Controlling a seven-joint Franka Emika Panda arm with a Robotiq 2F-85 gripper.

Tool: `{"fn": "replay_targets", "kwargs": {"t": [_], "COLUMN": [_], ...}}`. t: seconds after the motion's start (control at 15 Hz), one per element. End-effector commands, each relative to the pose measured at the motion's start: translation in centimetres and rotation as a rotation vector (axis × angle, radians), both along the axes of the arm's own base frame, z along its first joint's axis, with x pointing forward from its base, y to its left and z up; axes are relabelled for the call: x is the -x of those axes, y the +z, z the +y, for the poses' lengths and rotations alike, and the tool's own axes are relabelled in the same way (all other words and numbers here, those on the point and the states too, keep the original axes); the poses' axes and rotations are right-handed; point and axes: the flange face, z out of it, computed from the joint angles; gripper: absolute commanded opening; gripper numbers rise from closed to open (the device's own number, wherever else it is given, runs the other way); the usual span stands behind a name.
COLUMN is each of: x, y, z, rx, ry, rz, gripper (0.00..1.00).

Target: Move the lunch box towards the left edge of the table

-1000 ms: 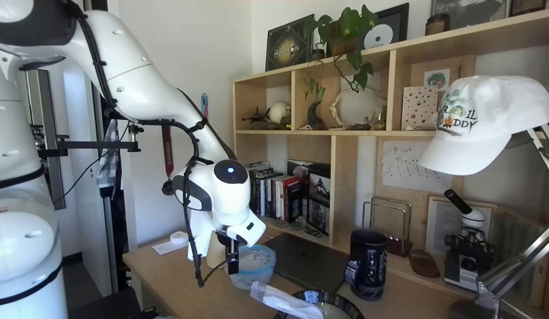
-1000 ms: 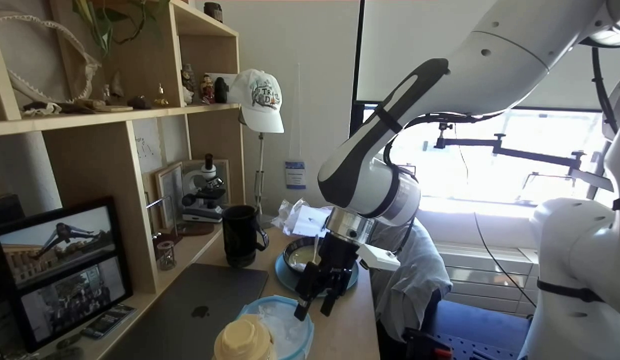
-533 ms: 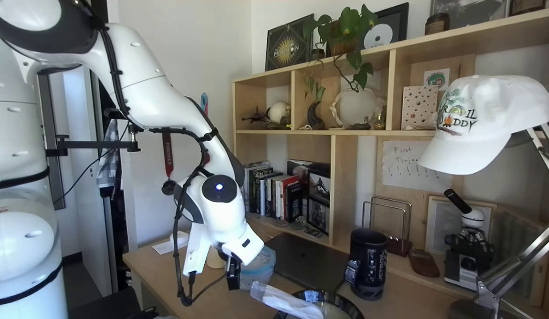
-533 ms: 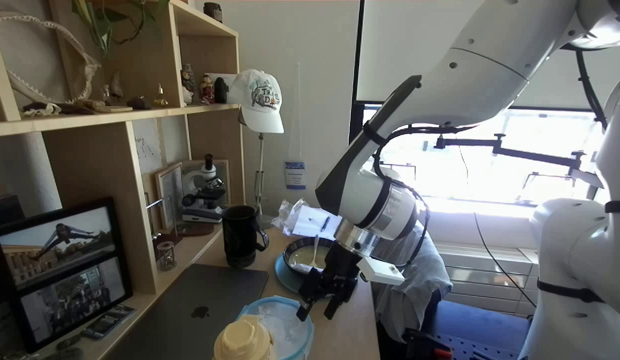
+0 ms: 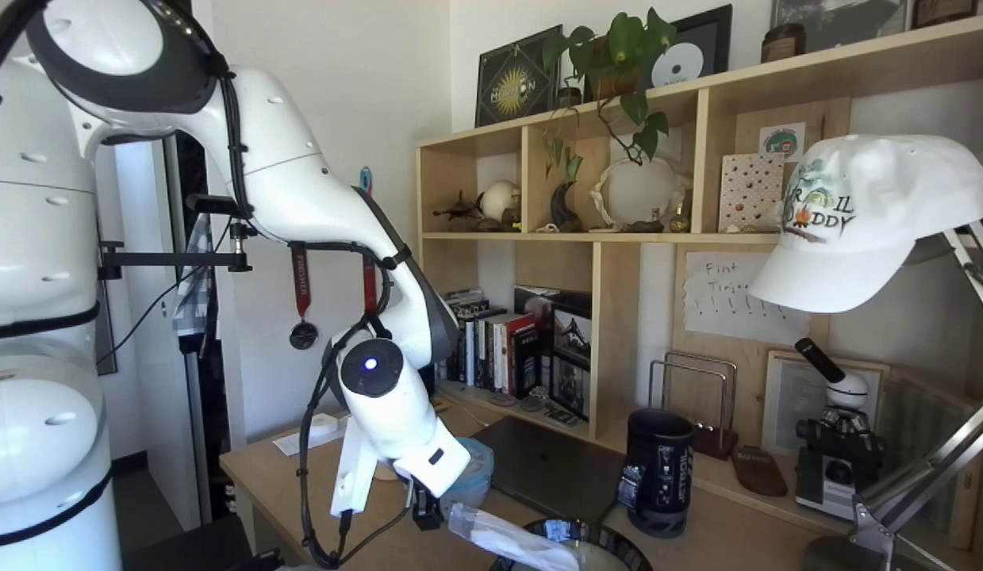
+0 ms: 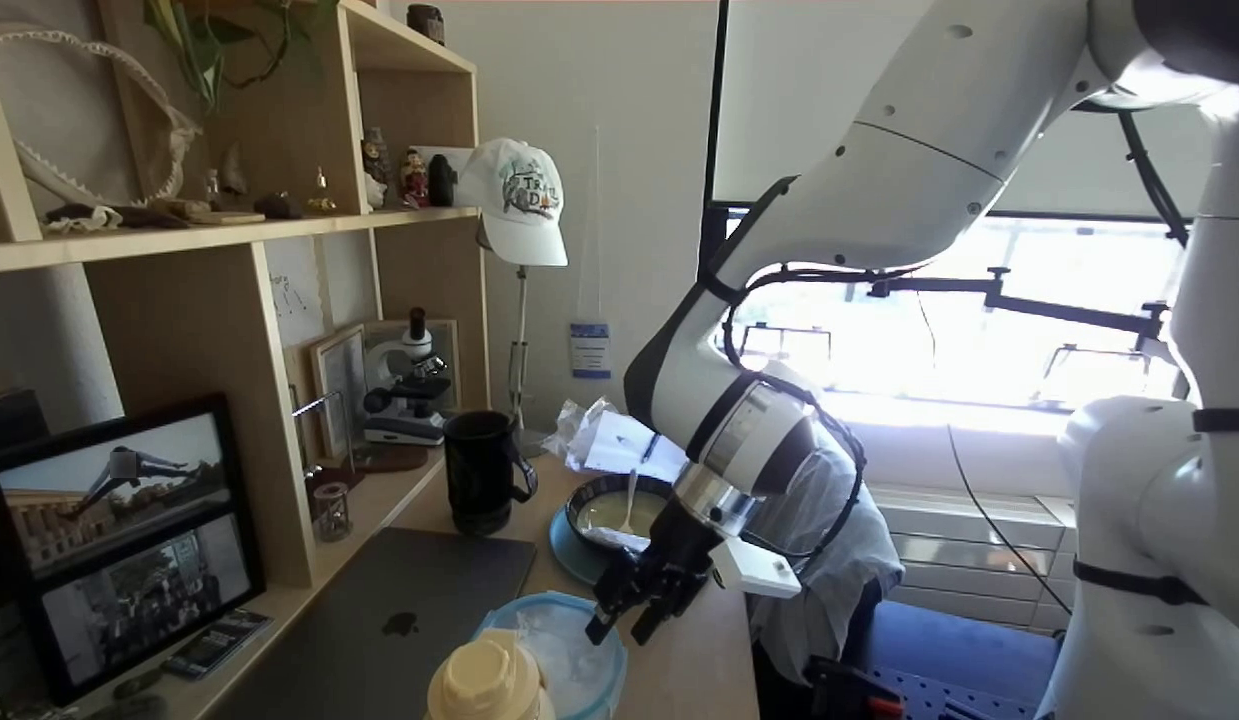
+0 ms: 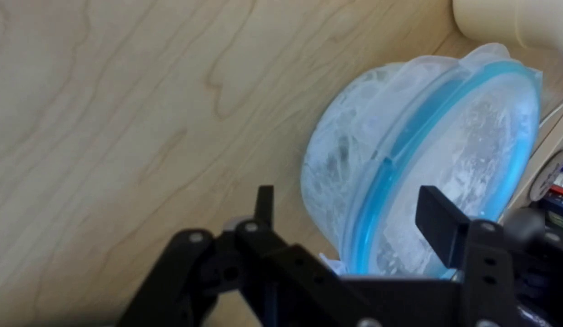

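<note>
The lunch box (image 7: 340, 154) is a round translucent tub with a light blue rim on its lid. It stands on the pale wooden table (image 7: 127, 113). It also shows in both exterior views (image 5: 474, 476) (image 6: 574, 650), partly behind the gripper in one and partly behind the cream bottle (image 6: 484, 680) in the other. My gripper (image 7: 347, 195) is open and empty, tilted, beside the box's near side. In the wrist view one finger lies over bare wood and the other over the lid, with the rim showing between them. I cannot tell whether either finger touches the box. The gripper also shows in an exterior view (image 6: 620, 632).
The cream bottle stands right beside the box. A closed dark laptop (image 5: 547, 468) lies behind the box. A black mug (image 5: 660, 476) and a dark bowl (image 6: 619, 490) on a blue plate (image 6: 569, 555) stand further along. A shelf unit (image 5: 616, 341) rises at the back.
The arm has swung, and the wrist has tilted more. In an exterior view the gripper has moved lower and slightly right in the picture. The lunch box has not visibly moved, and the fingers stay open.
</note>
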Motion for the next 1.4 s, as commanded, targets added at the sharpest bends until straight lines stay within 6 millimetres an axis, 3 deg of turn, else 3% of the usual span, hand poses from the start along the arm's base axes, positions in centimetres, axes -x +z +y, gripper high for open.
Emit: {"fn": "replay_targets", "kwargs": {"t": [0.0, 0.4, 0.73, 1.33], "x": [-0.7, -0.7, -0.3, -0.8], "y": [-0.2, -0.8, -0.4, 5.6], "z": [-0.3, 0.1, 0.3, 0.0], "rx": [0.053, 0.022, 0.009, -0.058], "ry": [-0.039, -0.115, -0.138, -0.041], "rz": [-0.04, -0.106, -0.111, -0.179], "gripper": [0.49, 0.06, 0.1, 0.1]}}
